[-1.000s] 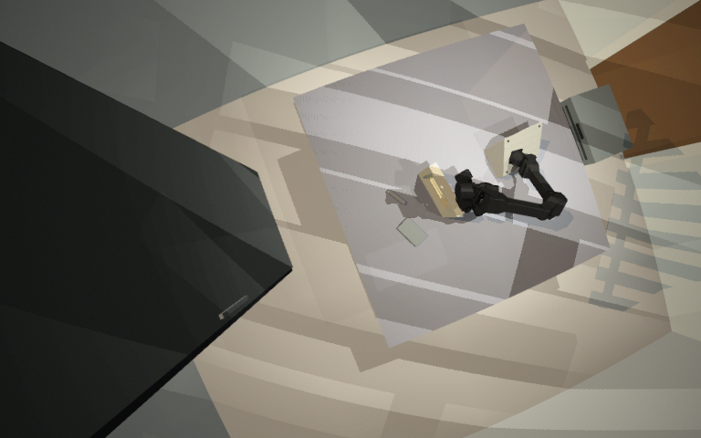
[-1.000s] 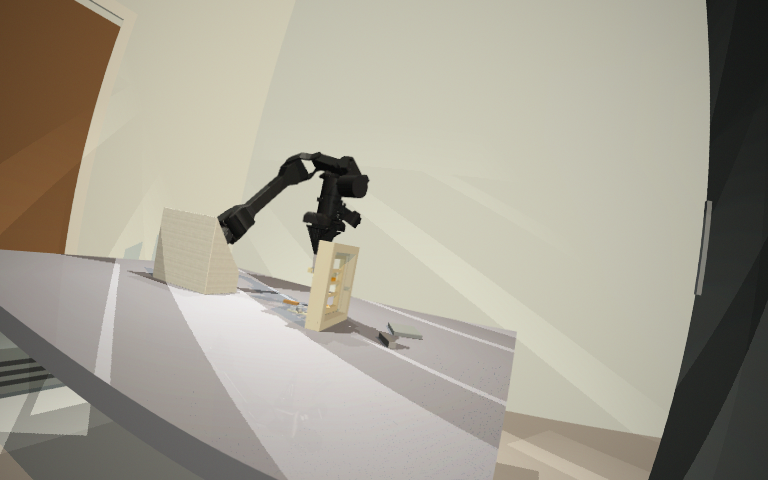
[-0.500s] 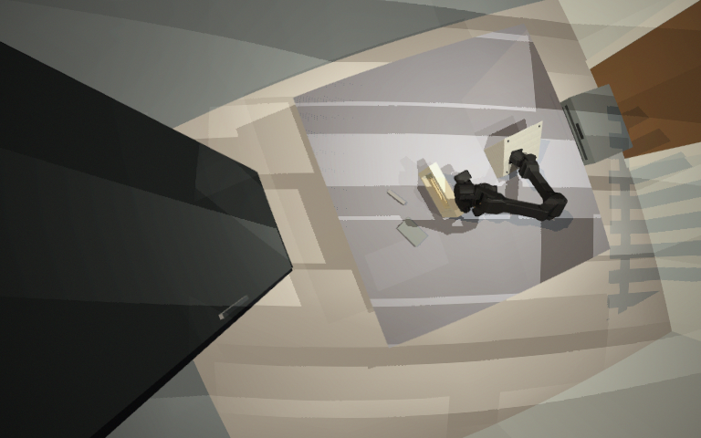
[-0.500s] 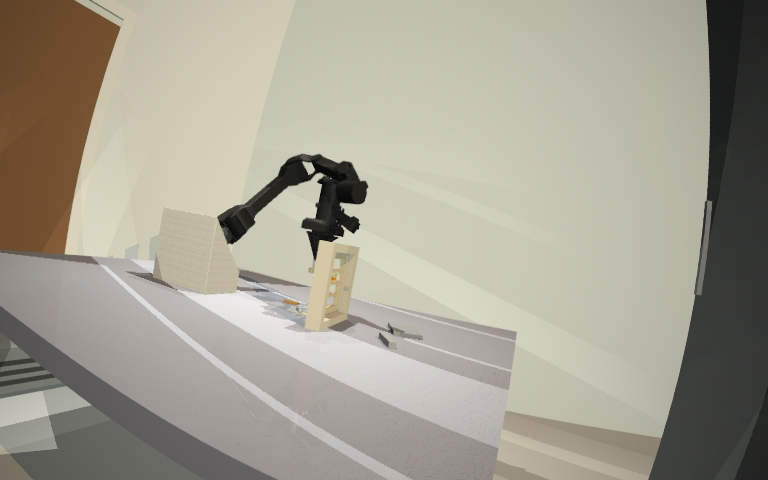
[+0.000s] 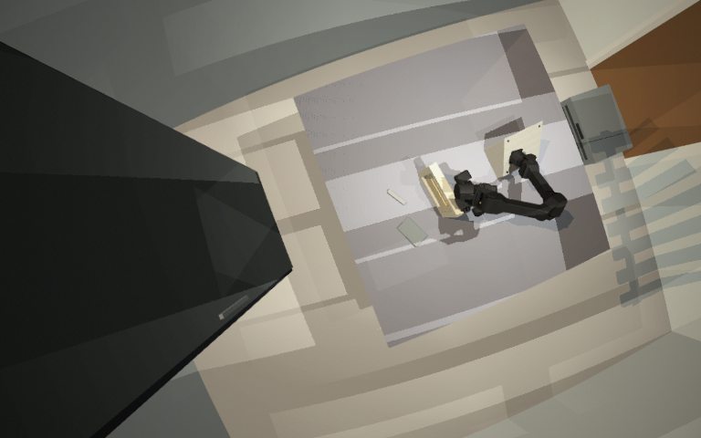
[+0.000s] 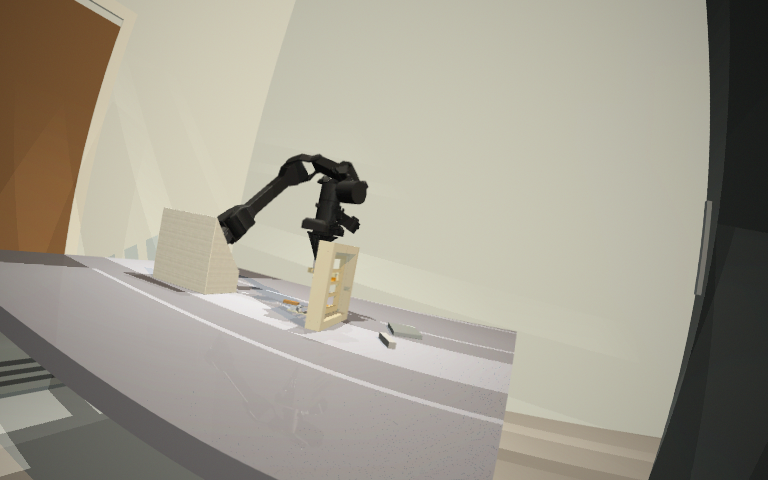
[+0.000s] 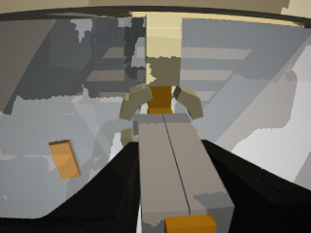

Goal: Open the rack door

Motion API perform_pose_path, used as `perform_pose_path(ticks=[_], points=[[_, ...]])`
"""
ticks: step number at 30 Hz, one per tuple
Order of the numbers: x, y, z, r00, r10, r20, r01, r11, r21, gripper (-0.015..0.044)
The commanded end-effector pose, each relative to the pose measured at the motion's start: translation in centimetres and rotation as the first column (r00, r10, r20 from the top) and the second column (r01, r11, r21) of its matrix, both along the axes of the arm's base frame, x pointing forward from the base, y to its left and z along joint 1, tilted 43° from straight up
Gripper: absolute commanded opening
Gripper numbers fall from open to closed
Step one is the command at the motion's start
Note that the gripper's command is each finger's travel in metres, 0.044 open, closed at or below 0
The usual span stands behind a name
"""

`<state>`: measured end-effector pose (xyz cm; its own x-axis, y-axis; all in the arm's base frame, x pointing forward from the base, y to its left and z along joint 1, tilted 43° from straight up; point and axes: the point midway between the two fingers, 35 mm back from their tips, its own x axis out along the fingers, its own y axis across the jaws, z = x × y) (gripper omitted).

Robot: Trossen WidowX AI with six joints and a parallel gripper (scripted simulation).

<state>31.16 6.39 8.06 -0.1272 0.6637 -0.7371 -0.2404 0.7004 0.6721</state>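
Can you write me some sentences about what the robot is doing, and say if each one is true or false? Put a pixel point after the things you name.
1. The fingers are closed on the door handle [image 7: 170, 160]. True.
2. The robot arm [image 5: 522, 208] [image 6: 269, 195] is white. False: it is black.
3. The door frame [image 5: 431, 191] [image 6: 318, 288] is lying flat on the table [image 5: 439, 288] [image 6: 339, 384]. False: it stands upright.
4. A small orange block [image 7: 64, 159] shows to the left of the handle in the wrist view. True.
5. The grey-green flat block [image 5: 412, 232] [image 6: 404, 330] is on top of the door frame. False: it lies on the table.
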Motion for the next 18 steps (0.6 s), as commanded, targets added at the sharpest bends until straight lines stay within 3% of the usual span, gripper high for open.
perform_pose_path(ticks=[1,9,18], points=[[-0.05,0.09,-0.08,1.0,0.004,0.002,-0.004,1.0,0.001,0.0021],[-0.05,0.09,-0.08,0.935,0.258,0.242,-0.269,0.963,0.014,0.0021],[-0.05,0.09,-0.08,0.696,0.507,0.508,-0.56,0.826,-0.058,0.0021]])
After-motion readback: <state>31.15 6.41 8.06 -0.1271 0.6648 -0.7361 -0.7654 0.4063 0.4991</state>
